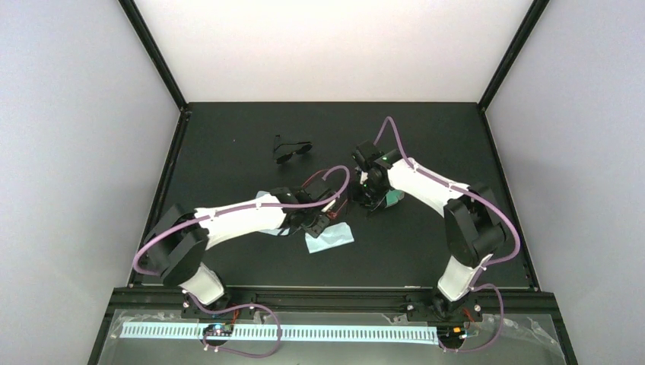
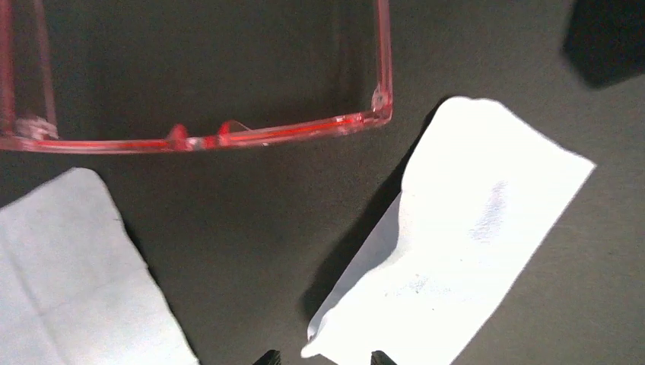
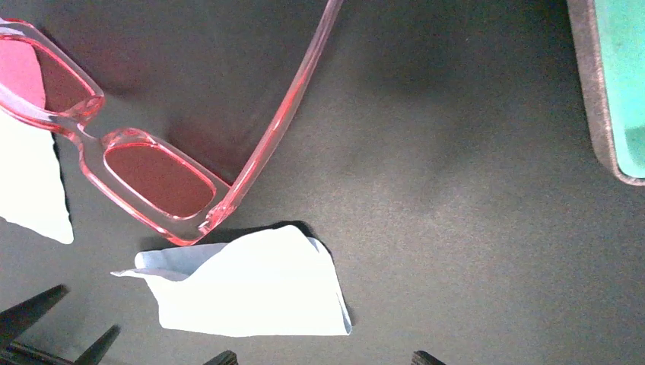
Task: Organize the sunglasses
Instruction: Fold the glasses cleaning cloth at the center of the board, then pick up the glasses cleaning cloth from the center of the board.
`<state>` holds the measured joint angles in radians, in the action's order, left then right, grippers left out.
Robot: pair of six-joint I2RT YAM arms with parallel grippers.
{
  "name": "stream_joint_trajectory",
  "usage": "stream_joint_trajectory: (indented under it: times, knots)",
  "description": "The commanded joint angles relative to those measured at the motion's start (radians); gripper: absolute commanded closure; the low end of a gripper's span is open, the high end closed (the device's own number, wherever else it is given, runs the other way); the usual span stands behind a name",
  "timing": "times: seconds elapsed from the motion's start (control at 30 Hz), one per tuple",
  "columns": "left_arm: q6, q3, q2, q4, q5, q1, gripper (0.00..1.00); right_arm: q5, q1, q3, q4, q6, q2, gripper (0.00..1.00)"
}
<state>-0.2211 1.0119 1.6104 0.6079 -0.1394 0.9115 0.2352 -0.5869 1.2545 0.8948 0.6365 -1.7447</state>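
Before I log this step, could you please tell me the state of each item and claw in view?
sunglasses: arms unfolded, lying free, unheld.
black pair: lying apart, fold too small to tell.
cloths: both loose, rumpled.
teal case: only its edge shows, cannot tell.
left claw: open, empty.
right claw: open, empty.

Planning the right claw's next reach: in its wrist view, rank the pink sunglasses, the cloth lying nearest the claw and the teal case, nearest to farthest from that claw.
1. The cloth, just ahead of the right claw, slightly to the left.
2. The sunglasses, beyond the cloth, at upper left.
3. The teal case, off in the top right corner.
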Motion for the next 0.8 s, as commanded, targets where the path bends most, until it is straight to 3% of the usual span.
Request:
stream_joint_trajectory:
  times: [0.0, 0.27, 0.37, 0.47, 0.53, 0.57, 0.77]
  knots:
    - [-0.027, -0.007, -0.115, 0.044, -0.003, -0.006, 0.68, 0.019, 0.001, -0.039, -0.054, 0.023, 0.035, 0.39]
    - [-0.078, -0.113, -0.303, 0.04, 0.05, -0.005, 0.59, 0.059, 0.001, -0.111, -0.125, 0.062, 0.087, 0.39]
    - [-0.092, -0.159, -0.363, 0.004, 0.008, -0.006, 0.56, 0.068, 0.001, -0.164, -0.174, 0.095, 0.123, 0.39]
    - [-0.089, -0.191, -0.398, -0.023, -0.007, -0.006, 0.46, 0.08, 0.0, -0.213, -0.214, 0.134, 0.149, 0.4]
    - [-0.086, -0.203, -0.405, -0.049, -0.007, -0.005, 0.28, 0.102, 0.001, -0.249, -0.252, 0.17, 0.164, 0.4]
    - [-0.088, -0.202, -0.391, -0.062, -0.012, -0.006, 0.24, 0.114, 0.001, -0.272, -0.274, 0.199, 0.168, 0.4]
    - [-0.005, -0.206, -0.354, -0.229, 0.023, 0.018, 0.35, 0.155, 0.0, -0.342, -0.318, 0.271, 0.15, 0.42]
